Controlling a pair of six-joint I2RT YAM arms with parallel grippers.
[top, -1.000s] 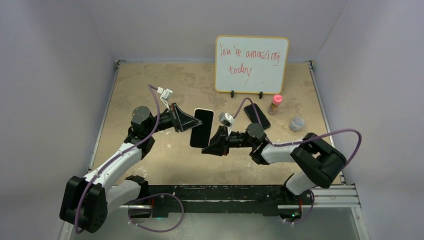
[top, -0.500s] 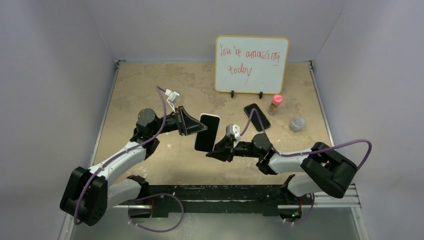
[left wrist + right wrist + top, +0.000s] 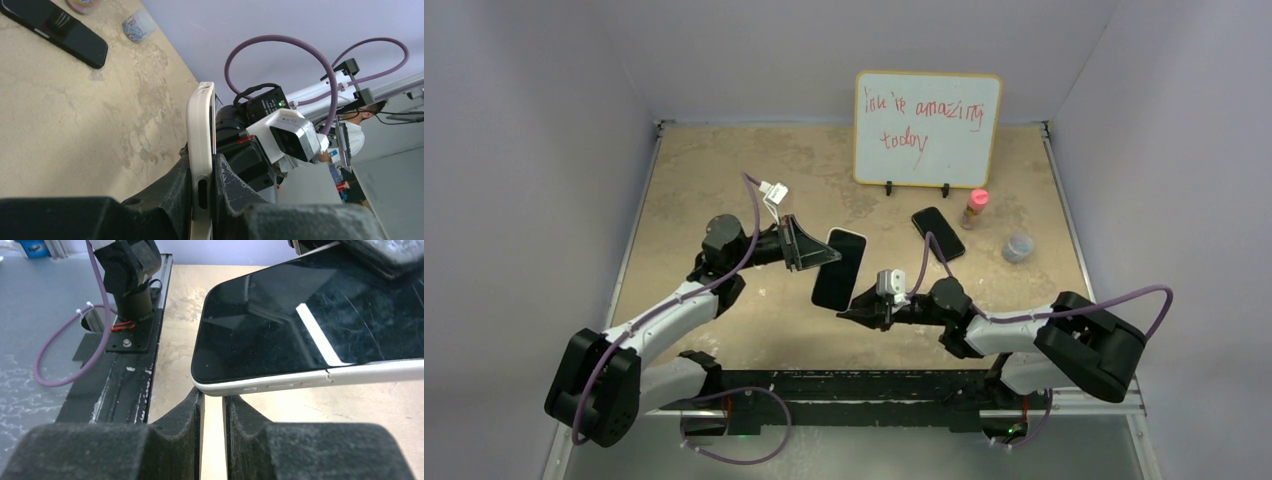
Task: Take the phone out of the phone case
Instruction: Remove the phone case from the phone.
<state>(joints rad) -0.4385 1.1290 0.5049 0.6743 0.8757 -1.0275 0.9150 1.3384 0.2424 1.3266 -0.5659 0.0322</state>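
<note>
A phone [image 3: 839, 268] with a dark screen, in a white phone case [image 3: 201, 130], hangs tilted above the table. My left gripper [image 3: 826, 256] is shut on its upper part, one finger on the case back and one on the screen [image 3: 205, 175]. In the right wrist view the screen [image 3: 280, 325] and the white case rim [image 3: 350, 375] fill the top. My right gripper [image 3: 852, 308] sits just under the phone's lower corner. Its jaws [image 3: 212, 396] stand a narrow gap apart with nothing between them, tips close to the case edge.
A second black phone [image 3: 938, 233] lies flat on the table behind the right arm. A whiteboard [image 3: 927, 128] stands at the back. A pink-capped bottle [image 3: 974, 208] and a small clear jar [image 3: 1018, 246] stand at the right.
My right arm has drawn back toward the near edge and dropped lower, its tips coming off the phone's lower end. My left gripper has carried the phone slightly right.
</note>
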